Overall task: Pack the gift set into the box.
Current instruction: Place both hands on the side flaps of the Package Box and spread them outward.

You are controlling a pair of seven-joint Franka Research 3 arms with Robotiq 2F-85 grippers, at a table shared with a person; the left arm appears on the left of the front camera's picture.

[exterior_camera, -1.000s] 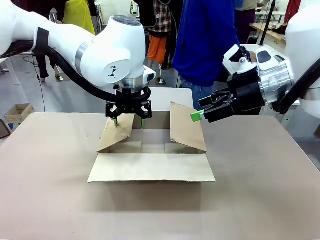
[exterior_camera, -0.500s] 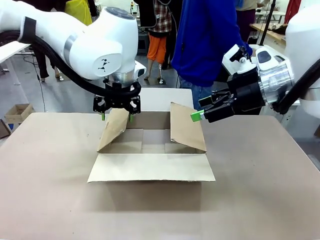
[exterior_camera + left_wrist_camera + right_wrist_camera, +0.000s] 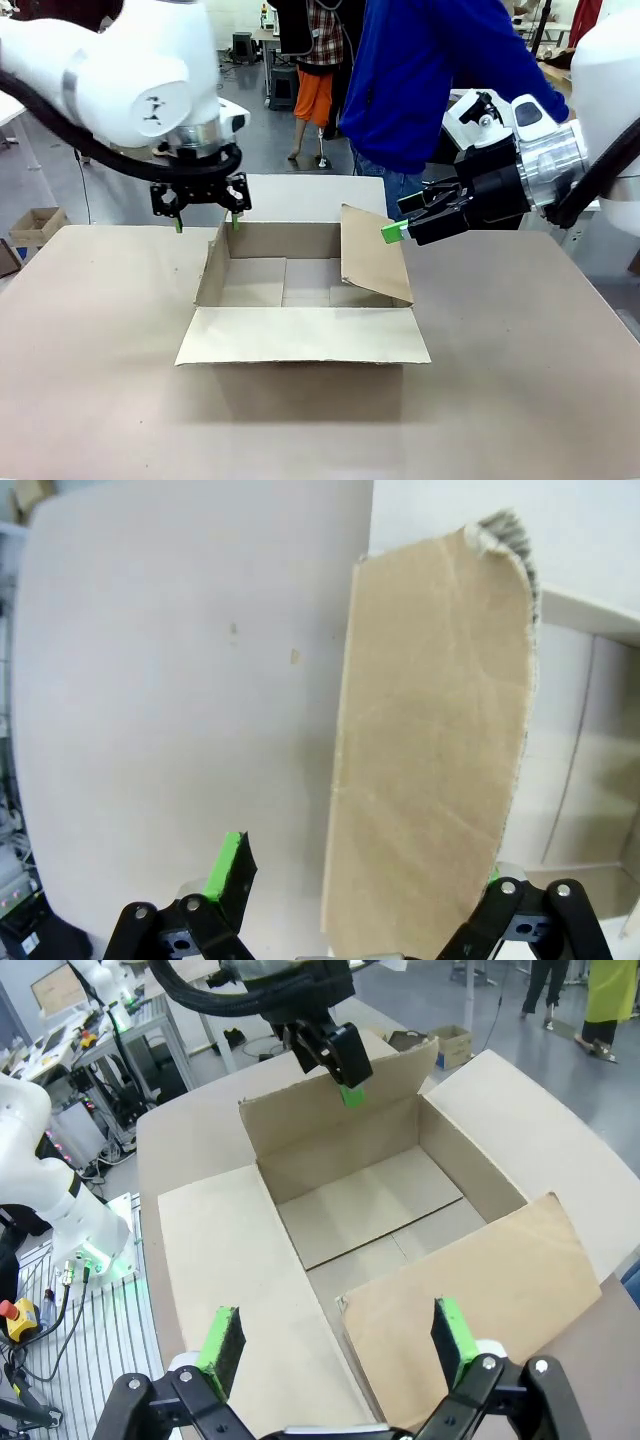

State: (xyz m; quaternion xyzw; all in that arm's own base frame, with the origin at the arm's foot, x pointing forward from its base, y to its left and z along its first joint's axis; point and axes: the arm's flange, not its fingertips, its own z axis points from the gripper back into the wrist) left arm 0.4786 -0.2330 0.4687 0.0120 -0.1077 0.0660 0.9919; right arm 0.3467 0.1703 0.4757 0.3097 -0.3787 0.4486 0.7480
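A tan table (image 3: pixel 520 380) carries one open brown box (image 3: pixel 300 335) near its middle.

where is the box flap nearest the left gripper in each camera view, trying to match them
Front view: the brown cardboard flap stands nearly upright at the left side of the brown corrugated carton, under the left gripper.
Left wrist view: the tall brown panel right of centre, between that gripper's open fingers.
Right wrist view: upright at the carton's far side, top centre.
Shared landmark: the left gripper's green pads beside the flap.
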